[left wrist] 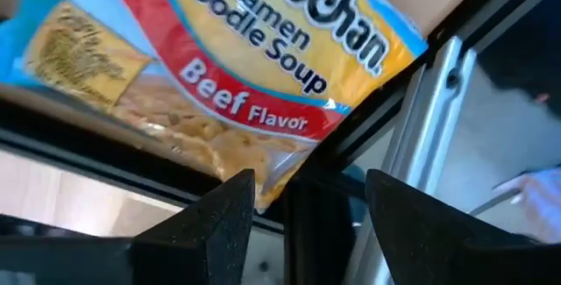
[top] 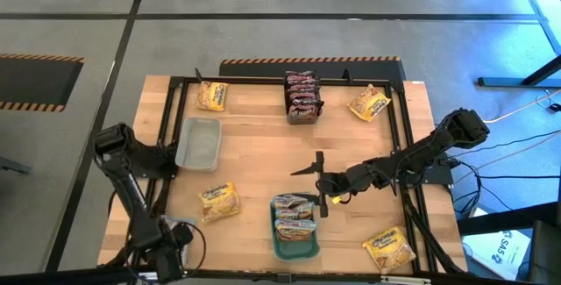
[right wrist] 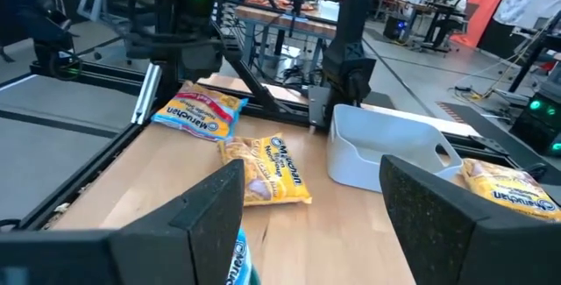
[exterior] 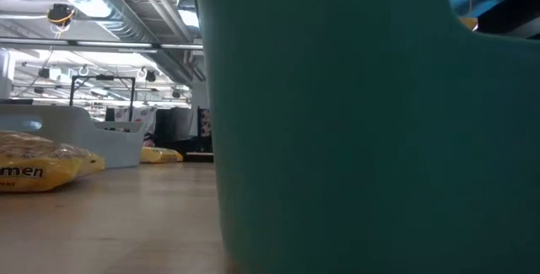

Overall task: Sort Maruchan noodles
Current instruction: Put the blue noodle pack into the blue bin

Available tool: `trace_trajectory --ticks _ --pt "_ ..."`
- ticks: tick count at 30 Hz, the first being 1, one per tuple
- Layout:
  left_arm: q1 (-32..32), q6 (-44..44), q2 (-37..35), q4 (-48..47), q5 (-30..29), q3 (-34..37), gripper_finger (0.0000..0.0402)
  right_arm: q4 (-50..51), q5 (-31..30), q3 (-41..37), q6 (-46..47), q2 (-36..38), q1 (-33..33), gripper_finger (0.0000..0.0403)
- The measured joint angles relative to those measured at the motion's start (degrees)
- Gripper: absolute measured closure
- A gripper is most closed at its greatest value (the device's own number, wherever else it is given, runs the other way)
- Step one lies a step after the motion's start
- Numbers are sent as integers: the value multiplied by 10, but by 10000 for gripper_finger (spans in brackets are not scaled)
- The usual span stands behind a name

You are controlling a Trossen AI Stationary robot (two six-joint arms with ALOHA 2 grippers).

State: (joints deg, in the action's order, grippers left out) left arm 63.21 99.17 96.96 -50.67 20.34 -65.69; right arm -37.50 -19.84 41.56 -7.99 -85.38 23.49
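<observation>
Yellow Maruchan packets lie flat on the table at the far left [top: 212, 96], far right [top: 370, 103], near left [top: 219, 202] and near right [top: 389, 248]. Dark packets [top: 301, 96] are stacked at the far middle. Pale packets [top: 294, 215] lie in the teal tray [top: 279, 248]. My right gripper [top: 317, 184] hangs open just beyond the tray's far end, touching nothing. My left gripper [left wrist: 307, 224] is open at the table's near-left corner, over a yellow beef-flavour packet [left wrist: 254, 66] that lies against the black frame there [right wrist: 197, 110].
A pale grey tub [top: 198, 141] stands left of centre. A black frame [top: 403, 145] runs around the table. The tray's teal wall [exterior: 354, 139] fills most of the low view. Bare wood lies between the tub and the right gripper.
</observation>
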Motion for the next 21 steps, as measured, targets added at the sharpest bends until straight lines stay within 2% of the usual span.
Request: trace_trajectory --ticks 3,11,21 --pt "0 -32 20 10 7 0 189 0 0 0 0 0 0 155" --pt "-6 -66 54 25 -18 -2 189 0 0 0 5 0 0 155" --pt "-54 -147 55 35 -115 -2 189 3 15 9 49 0 2 155"
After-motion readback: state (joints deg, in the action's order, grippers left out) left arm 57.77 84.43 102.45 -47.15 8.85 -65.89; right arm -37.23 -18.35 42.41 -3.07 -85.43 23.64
